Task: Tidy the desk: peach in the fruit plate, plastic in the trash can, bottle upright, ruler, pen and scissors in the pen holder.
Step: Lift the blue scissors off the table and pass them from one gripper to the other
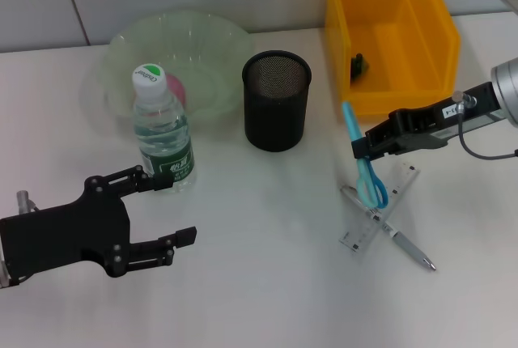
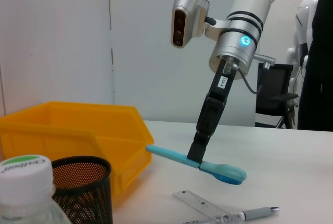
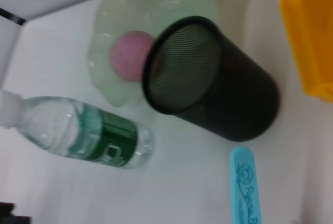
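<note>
While I watched the head cam, the right gripper [image 1: 366,147] was pinching the blue scissors [image 1: 366,163] mid-length, lifted off the table [image 1: 259,283]. From the left wrist cam the scissors [image 2: 197,162] hung roughly level in the air, handle end toward the near side, jaws pressed onto them. Under them, on the right near side, the clear ruler [image 1: 379,210] and the pen [image 1: 405,244] lay crossed on the table, apart from the scissors. The black mesh pen holder [image 1: 277,99] stood upright at center, w/ the yellow bin [image 1: 388,32] far right; something small and dark sat inside it, couldn't tell what. The bottle [image 1: 163,133] stood upright left of the holder, just in front of the pale green fruit plate [image 1: 180,61], and the pink peach [image 3: 131,56] was already in that plate. The left gripper [image 1: 166,210] hovered near-left, fingers spread, holding nothing, one fingertip right by the bottle's base.
</note>
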